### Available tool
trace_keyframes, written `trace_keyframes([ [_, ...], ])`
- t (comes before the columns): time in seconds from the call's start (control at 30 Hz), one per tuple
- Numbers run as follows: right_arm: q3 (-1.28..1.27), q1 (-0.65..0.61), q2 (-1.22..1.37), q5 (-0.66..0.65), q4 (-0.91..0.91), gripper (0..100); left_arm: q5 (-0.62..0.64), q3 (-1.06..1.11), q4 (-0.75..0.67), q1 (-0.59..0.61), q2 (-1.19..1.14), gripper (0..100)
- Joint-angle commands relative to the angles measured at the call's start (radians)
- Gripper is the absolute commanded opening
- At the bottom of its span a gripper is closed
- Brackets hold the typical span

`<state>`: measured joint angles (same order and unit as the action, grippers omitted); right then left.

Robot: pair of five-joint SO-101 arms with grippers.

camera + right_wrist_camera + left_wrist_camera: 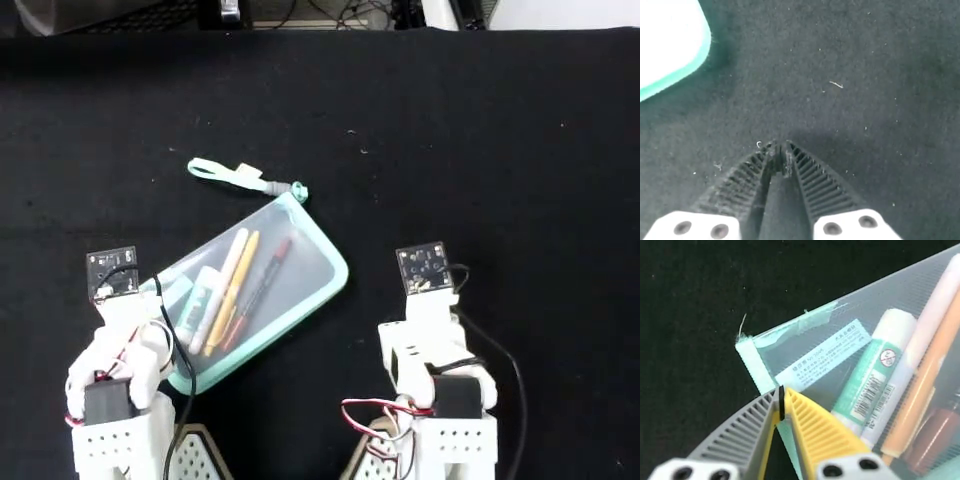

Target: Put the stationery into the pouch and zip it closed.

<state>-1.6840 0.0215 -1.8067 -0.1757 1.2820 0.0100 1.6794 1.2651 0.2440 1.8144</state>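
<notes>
A clear pouch with mint trim (pixel 335 270) lies slanted on the black table between the two arms. Inside it I see a glue stick (pixel 203 300), a white pen (pixel 230 265), an orange pen (pixel 240 280) and a dark red pen (pixel 265 280). Its mint strap (pixel 225 173) and zipper pull (pixel 297 190) are at the far end. My left gripper (pixel 781 392) is shut, its tips over the pouch's near corner (pixel 752 352), next to the glue stick (pixel 875 375). My right gripper (pixel 779 147) is shut over bare cloth, with the pouch's corner (pixel 670 45) off to one side.
The black cloth (pixel 480 150) covers the whole table. The left arm (pixel 115 330) and right arm (pixel 430 330) sit folded at the near edge. Cables and equipment (pixel 300 12) lie beyond the far edge.
</notes>
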Motion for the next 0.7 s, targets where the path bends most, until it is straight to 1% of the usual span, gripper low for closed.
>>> trace_keyframes([
  [0.0, -0.002, 0.009, -0.047, 0.009, 0.003, 1.4, 0.009, 0.019, -0.057, -0.088, 0.003, 4],
  [0.2, -0.002, 0.012, -0.047, 0.009, 0.003, 1.5, 0.011, 0.019, -0.104, -0.45, 0.003, 4],
  [0.23, -0.002, 0.014, -0.047, 0.009, 0.003, 1.5, 0.011, 0.019, -0.112, -0.487, 0.003, 4],
  [0.3, -0.002, 0.014, -0.047, 0.009, 0.003, 1.5, 0.011, 0.005, -0.103, -0.499, 0.003, 4],
  [0.33, -0.002, 0.014, -0.047, 0.009, 0.003, 1.4, 0.011, -0.005, -0.094, -0.481, 0.003, 4],
  [0.4, -0.002, 0.012, -0.047, 0.009, 0.003, 1.4, 0.005, -0.048, -0.071, -0.401, 0.003, 4],
  [0.57, -0.002, 0.009, -0.047, 0.009, 0.003, 1.4, -0.003, -0.193, -0.061, -0.099, 0.003, 4],
  [0.67, -0.002, 0.009, -0.047, 0.009, 0.003, 1.4, -0.086, -0.193, -0.061, 0.061, 0.003, 4],
])
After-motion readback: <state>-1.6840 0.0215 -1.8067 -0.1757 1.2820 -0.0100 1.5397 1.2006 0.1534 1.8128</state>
